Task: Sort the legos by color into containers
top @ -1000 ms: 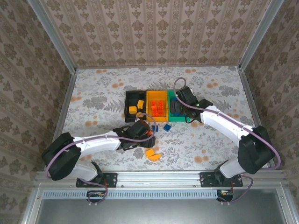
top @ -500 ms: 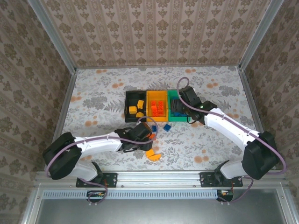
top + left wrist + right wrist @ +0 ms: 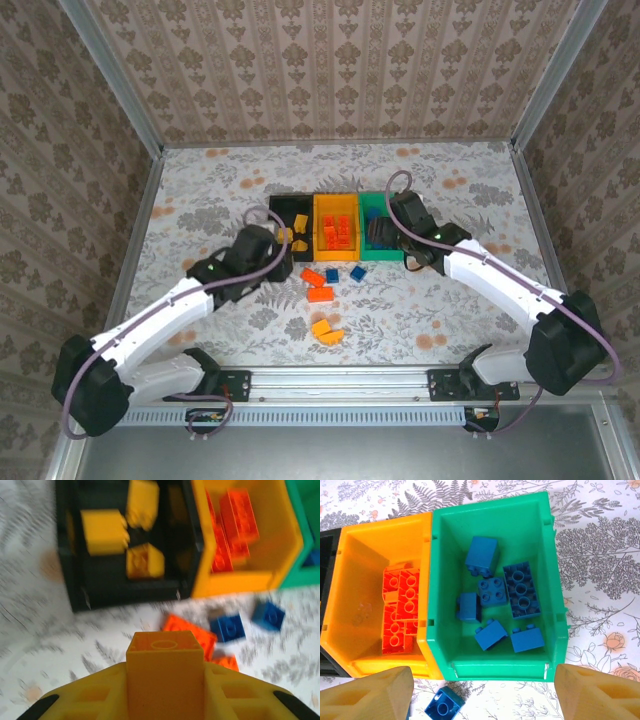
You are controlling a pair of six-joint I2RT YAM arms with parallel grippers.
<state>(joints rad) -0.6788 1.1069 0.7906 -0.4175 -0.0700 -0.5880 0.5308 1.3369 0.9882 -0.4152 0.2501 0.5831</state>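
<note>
My left gripper [image 3: 165,667] is shut on a yellow-orange lego [image 3: 165,650], held above the table just in front of the black container [image 3: 67,555], which has three yellow legos [image 3: 105,530] in it. In the top view the left gripper [image 3: 276,250] is at the black container's [image 3: 272,215] near-left corner. The orange container [image 3: 350,580] holds red-orange legos [image 3: 400,610]. My right gripper [image 3: 485,700] hangs open and empty over the near wall of the green container [image 3: 495,667], which holds several blue legos [image 3: 520,587].
Loose on the table in front of the containers lie two red-orange bricks [image 3: 317,286], two blue bricks [image 3: 345,273] and two yellow-orange bricks [image 3: 327,331]. One blue brick [image 3: 444,706] sits just inside my right gripper's left finger [image 3: 370,695].
My left gripper shut on a yellow-orange lego from the loose pile, lifted it and swung back-left toward the black container. The right gripper has stayed open at the green container, barely shifting.
</note>
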